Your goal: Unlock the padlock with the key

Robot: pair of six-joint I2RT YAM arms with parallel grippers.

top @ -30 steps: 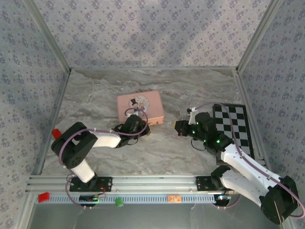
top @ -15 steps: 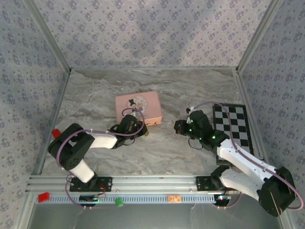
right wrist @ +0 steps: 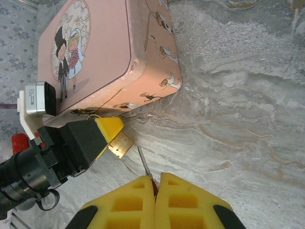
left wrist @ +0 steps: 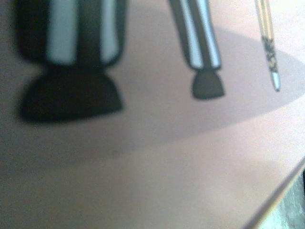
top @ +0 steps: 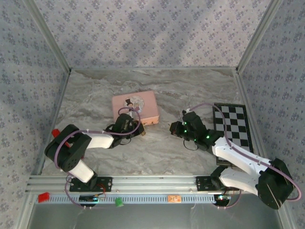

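I read padlock as brushed brass metal | key thin bright steel | tin smooth satin painted metal | right gripper pads matt yellow plastic | table matt, marbled, rough-looking

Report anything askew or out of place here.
The pink tin lies slightly skewed on the table. The padlock, pinched by the left gripper, hangs tilted. The key in the right gripper points just beside it.

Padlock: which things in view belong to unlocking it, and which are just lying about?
Job in hand:
padlock, gripped by the left tool
key, pinched in the right tool
tin, pink, with the padlock on its latch

Lying about:
checkerboard, by the right arm
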